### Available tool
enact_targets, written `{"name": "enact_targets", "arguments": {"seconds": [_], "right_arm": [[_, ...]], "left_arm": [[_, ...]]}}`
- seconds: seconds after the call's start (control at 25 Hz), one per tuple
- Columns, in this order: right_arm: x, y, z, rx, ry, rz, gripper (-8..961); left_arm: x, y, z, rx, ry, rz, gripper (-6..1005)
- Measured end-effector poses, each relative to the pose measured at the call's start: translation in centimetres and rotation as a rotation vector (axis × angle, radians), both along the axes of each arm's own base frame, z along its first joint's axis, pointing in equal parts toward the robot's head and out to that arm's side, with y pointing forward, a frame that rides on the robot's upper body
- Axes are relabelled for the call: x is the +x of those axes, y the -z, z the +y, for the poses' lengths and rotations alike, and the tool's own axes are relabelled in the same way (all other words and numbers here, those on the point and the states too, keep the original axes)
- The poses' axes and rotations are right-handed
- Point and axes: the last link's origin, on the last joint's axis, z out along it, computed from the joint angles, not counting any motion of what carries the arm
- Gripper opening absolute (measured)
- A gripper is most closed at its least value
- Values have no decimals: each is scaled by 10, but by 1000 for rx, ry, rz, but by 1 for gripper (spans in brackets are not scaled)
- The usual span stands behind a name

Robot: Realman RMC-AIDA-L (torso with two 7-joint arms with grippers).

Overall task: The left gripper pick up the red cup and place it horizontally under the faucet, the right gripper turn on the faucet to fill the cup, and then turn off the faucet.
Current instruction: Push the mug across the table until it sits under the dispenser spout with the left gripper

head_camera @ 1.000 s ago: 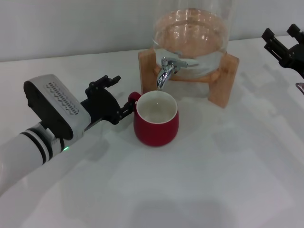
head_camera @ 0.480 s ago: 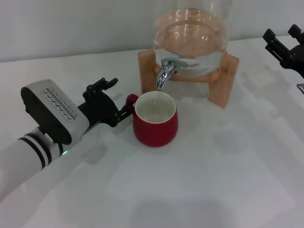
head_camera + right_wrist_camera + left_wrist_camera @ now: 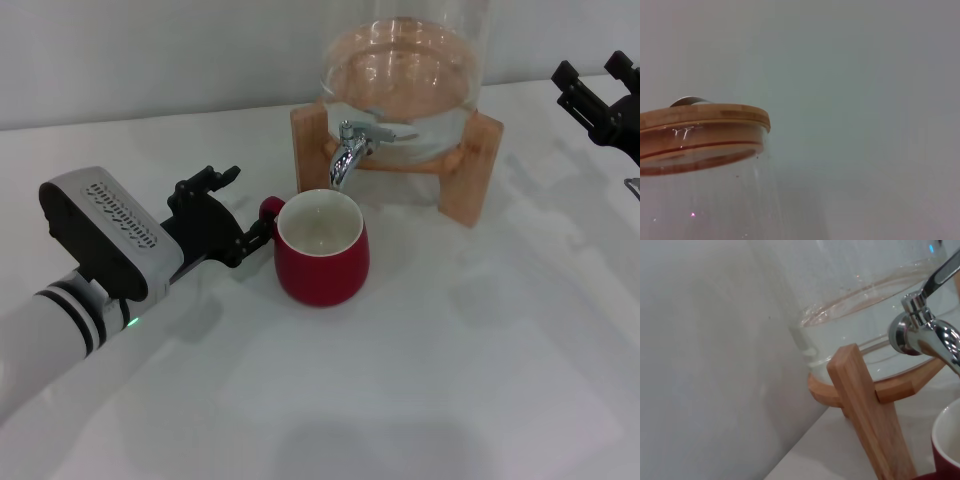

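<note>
With the left pincer open at its handle, red cup (image 3: 321, 250) upright, mouth up; handle leftward.

Dark-red cup (image 3: 322, 262) w/ white inside, chrome faucet (image 3: 349, 152), black left claw (image 3: 252, 232).

The left arm reaches in from the robot's left, low over the table, white-grey forearm banded in black with a small green light lit near the bands. Its wrist carries the perforated panel, facing up. The left gripper (image 3: 258, 226) sits at the handle side of the red cup (image 3: 321, 250) — its black fingers open at the cup's small loop handle, the claw angled slightly down toward it. The right gripper (image 3: 590, 83) hangs far to the other side of the cup, up at the view's edge, well apart from it — its black prongs stand spread with a gap between them.
</note>
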Motion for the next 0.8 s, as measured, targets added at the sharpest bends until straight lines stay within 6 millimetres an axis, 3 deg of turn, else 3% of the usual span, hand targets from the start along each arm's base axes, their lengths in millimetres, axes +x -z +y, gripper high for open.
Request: {"name": "enact_targets", "arguments": {"seconds": [0.8], "right_arm": [[-1, 2, 0, -13, -8, -2, 851]], "left_arm": [[-6, 2, -5, -6, -20, -1, 684]]}}
